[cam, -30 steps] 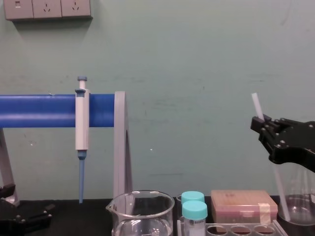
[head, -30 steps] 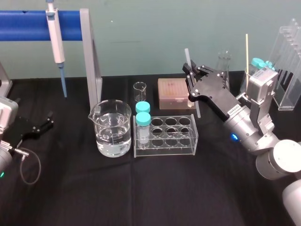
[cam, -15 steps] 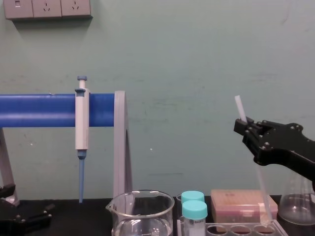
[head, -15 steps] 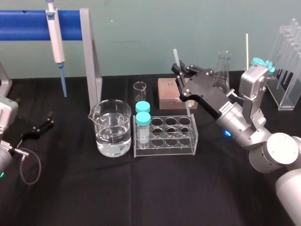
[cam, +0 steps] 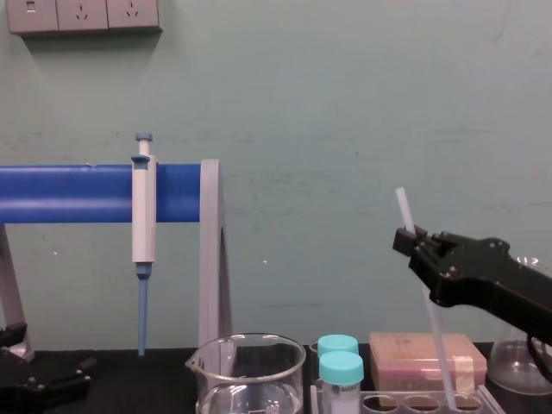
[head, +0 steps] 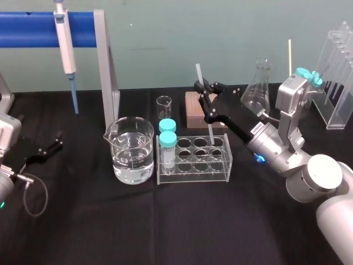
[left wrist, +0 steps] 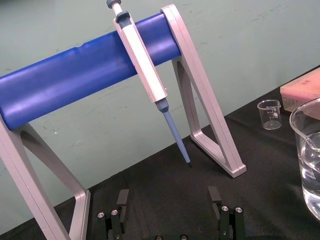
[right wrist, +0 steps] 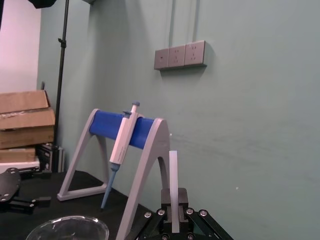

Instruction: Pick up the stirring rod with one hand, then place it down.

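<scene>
One stirring rod pinched, its tip by the tube rack

My right pincer is pressed together on the stirring rod, which stands almost upright, a little tilted, with its lower tip at or just over a back hole of the tube rack; I cannot tell which. I judge the risk so: if I lower with this tilt, the tip can catch the hole's edge, slide in my grip, or push the rack with its capped vials toward the beaker. My left pincer rests spread on the tabletop, well apart.
</scene>
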`<action>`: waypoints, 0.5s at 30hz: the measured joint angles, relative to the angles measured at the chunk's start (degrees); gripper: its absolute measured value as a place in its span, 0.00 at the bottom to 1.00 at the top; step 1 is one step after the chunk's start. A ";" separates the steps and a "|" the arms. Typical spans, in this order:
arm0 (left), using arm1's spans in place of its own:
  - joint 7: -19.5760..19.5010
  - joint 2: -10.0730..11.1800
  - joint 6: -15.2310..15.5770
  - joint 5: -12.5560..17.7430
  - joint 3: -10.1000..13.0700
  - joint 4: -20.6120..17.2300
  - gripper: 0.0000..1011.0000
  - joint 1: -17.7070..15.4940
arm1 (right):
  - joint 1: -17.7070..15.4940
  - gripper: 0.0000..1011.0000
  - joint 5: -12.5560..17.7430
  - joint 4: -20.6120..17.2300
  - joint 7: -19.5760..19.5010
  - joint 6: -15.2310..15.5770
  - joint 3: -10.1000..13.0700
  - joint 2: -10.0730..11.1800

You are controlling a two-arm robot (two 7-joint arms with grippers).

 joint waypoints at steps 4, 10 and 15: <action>0.00 0.00 0.00 0.00 0.00 0.00 0.99 0.00 | 0.92 0.07 1.56 1.96 1.44 0.53 -0.40 -0.28; 0.00 0.00 0.00 0.00 0.00 0.00 0.99 0.00 | 1.60 0.07 3.20 4.04 2.67 1.28 -0.85 -0.42; 0.00 0.00 0.00 0.00 0.00 0.00 0.99 0.00 | 1.53 0.07 3.88 4.61 2.81 1.56 -1.07 -0.38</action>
